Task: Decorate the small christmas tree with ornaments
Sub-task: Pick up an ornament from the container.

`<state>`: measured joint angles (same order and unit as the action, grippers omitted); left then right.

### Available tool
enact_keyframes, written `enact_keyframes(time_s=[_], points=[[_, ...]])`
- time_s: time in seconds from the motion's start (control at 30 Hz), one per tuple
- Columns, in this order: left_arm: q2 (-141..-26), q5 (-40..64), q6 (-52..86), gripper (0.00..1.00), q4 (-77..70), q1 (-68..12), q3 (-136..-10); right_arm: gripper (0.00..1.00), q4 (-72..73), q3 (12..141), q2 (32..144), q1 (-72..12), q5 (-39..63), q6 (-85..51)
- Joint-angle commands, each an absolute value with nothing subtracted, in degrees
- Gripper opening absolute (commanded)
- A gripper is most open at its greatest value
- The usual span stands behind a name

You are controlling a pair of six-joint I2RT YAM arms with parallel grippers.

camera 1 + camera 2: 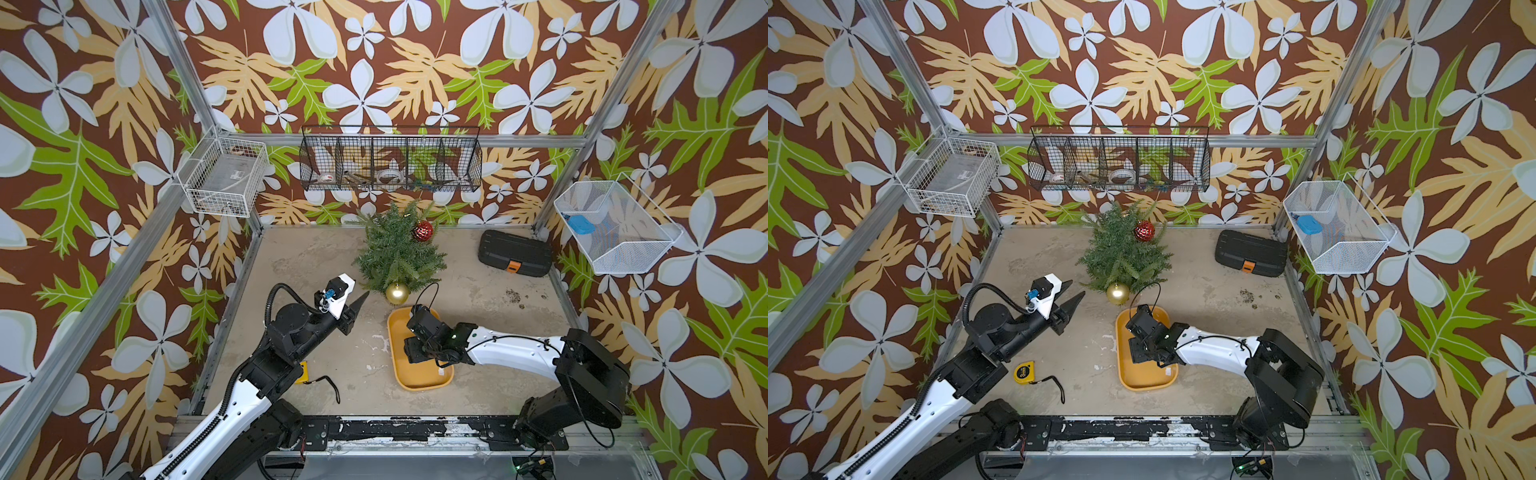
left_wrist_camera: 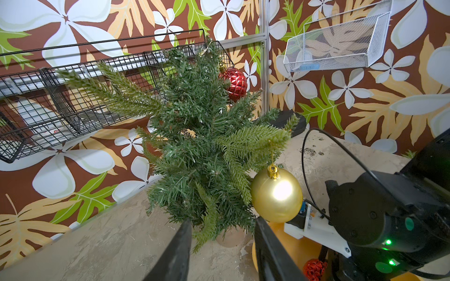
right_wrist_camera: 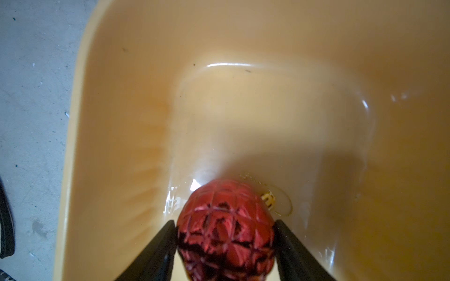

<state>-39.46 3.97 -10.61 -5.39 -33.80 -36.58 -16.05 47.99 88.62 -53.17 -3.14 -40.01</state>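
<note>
The small christmas tree (image 1: 395, 253) (image 1: 1121, 253) (image 2: 202, 136) stands at the back middle of the table. A faceted red ornament (image 1: 422, 230) (image 2: 235, 84) hangs near its top. A gold ornament (image 1: 397, 292) (image 2: 276, 194) hangs from a low front branch. In the yellow tray (image 1: 424, 378) (image 3: 121, 121) lies a second red ornament (image 3: 225, 231) (image 2: 314, 268). My right gripper (image 3: 225, 222) points down into the tray, and its fingers press on both sides of this ornament. My left gripper (image 1: 363, 297) (image 2: 224, 221) hovers open left of the tree's base, holding nothing.
A black toolbox (image 1: 515, 253) lies at the back right. A yellow tape measure (image 1: 1024, 372) sits near the left arm's base. A black wire basket (image 1: 390, 160) hangs above the tree, and white baskets (image 1: 226, 176) (image 1: 615, 226) hang on the side walls.
</note>
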Motion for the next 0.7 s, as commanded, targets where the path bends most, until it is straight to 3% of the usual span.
enact_keyframes(time_s=[0.0,0.37,0.67], points=[[-39.39,4.09,-10.2,0.44,-7.12,-33.66,-36.5,0.62,-16.64,48.16,87.12,-53.22,-3.28,-38.95],[-38.9,9.47,-7.49,0.44,-6.78,-33.66,-37.62,0.58,-17.7,43.35,70.49,-53.31,-3.93,-32.34],[-37.38,33.84,3.79,0.51,-0.99,-33.66,-42.3,0.55,-15.56,41.29,48.96,-53.35,-3.5,-5.46]])
